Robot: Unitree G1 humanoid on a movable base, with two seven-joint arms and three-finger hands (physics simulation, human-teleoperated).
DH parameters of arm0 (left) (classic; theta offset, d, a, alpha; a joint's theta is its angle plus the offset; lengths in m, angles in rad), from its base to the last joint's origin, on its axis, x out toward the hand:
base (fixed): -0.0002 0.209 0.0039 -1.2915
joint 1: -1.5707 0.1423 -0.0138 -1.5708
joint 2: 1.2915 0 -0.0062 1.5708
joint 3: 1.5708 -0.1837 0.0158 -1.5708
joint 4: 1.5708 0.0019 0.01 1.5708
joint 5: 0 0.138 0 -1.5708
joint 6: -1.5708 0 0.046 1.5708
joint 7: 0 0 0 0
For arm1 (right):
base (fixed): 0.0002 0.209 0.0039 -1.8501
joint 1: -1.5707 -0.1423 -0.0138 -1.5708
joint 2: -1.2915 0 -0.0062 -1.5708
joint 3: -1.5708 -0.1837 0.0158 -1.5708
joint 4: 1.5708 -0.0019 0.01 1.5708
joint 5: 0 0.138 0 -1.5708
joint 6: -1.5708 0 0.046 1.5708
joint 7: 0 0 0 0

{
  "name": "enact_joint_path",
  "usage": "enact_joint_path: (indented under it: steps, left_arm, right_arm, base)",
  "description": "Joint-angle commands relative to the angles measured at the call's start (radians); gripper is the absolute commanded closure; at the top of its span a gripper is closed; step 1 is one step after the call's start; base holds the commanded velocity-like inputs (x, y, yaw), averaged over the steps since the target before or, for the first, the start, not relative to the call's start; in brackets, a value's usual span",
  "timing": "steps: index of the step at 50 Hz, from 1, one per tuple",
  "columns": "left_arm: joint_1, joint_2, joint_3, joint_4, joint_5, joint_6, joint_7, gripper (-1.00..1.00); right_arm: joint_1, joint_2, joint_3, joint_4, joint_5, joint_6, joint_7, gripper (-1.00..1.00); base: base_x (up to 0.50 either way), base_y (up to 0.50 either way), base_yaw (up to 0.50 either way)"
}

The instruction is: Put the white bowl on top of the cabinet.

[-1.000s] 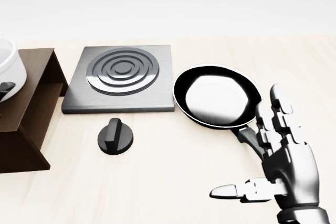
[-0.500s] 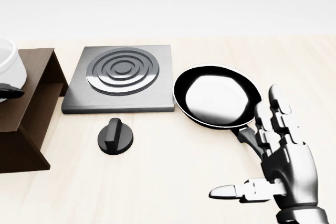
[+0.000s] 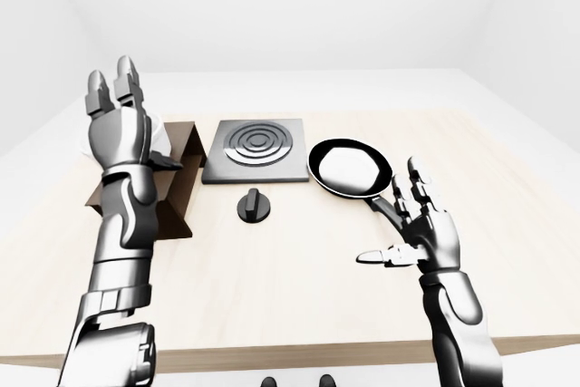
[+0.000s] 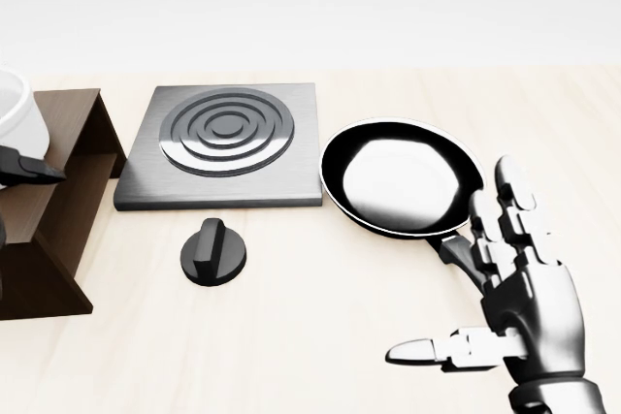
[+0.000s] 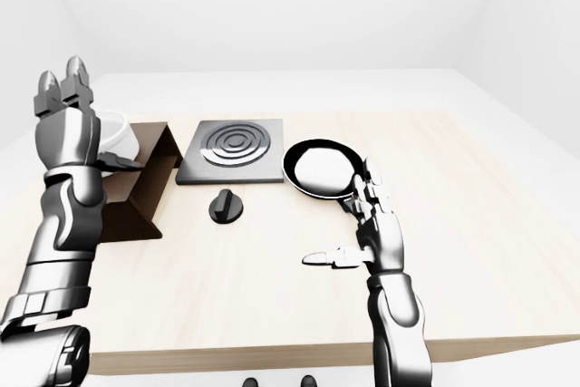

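the white bowl [image 5: 116, 133] sits on top of the dark brown cabinet [image 5: 149, 183], at the cabinet's left end in the right-eye view. the left arm hides part of the bowl.

the left robot hand [image 5: 65, 124] is up above the cabinet, just left of the bowl. its fingers point up and spread apart, so it is wide and holds nothing. its thumb [image 4: 34, 169] sticks out sideways beside the bowl; i cannot tell if it touches.

just right of the cabinet lies a square grey stove plate [image 4: 225, 143] with round rings on it. a black knob [image 4: 213, 251] sits on the tabletop [image 3: 299, 278] near the cabinet's right side, below the stove plate in the head view. further right of the cabinet, past the stove plate, is a black frying pan [image 4: 400, 175].

the right robot hand [image 4: 509, 307] is well apart from the cabinet, at the lower right of the head view, by the pan's handle. its fingers are wide and it holds nothing.
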Motion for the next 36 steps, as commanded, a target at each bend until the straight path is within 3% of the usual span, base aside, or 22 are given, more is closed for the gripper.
enact_joint_path:
  steps: [1,11,18,19,26,30,32,33,36]
  left_arm:
    - [0.13,-0.05,0.028,-0.367,0.22,0.0,-0.201,-1.0]
    - [0.193,-0.097,0.053,-0.54,0.373,0.0,-0.328,-1.0]
    - [0.242,-0.149,0.061,-0.675,0.389,0.0,-0.344,-1.0]
    - [0.267,-0.172,0.048,-0.77,0.385,0.0,-0.362,-1.0]
    - [0.331,-0.264,0.01,-0.963,0.381,0.0,-0.414,-1.0]
    - [0.388,-0.332,-0.039,-1.029,0.364,0.0,-0.401,-1.0]
    - [0.397,-0.343,-0.044,-1.034,0.363,0.0,-0.386,-1.0]
    - [0.422,-0.368,-0.071,-1.055,0.324,0.0,-0.4,-1.0]
    - [0.459,-0.401,-0.107,-1.062,0.313,0.0,-0.357,-1.0]
  right_arm:
    - [0.001,0.0,0.001,-0.003,0.0,0.0,0.0,-1.0]
    - [0.005,0.001,0.0,-0.011,0.0,0.0,0.001,-1.0]
    - [0.004,0.001,-0.002,-0.017,0.001,0.0,-0.001,-1.0]
    - [0.004,0.001,-0.002,-0.017,0.001,0.0,-0.002,-1.0]
    - [-0.009,-0.001,-0.01,-0.009,0.006,0.0,-0.004,-1.0]
    - [-0.018,-0.003,-0.012,-0.008,0.008,0.0,-0.012,-1.0]
    - [-0.02,-0.004,-0.013,-0.012,0.01,0.0,-0.013,-1.0]
    - [-0.031,-0.006,-0.018,-0.01,0.016,0.0,-0.016,-1.0]
    - [-0.044,-0.007,-0.018,-0.013,0.014,0.0,-0.029,-1.0]
  base:
    - [0.0,0.0,0.0]
    - [0.0,0.0,0.0]
    - [0.0,0.0,0.0]
    - [0.0,0.0,0.0]
    - [0.0,0.0,0.0]
    - [0.0,0.0,0.0]
    - [0.0,0.0,0.0]
    - [0.0,0.0,0.0]
    - [0.0,0.0,0.0]
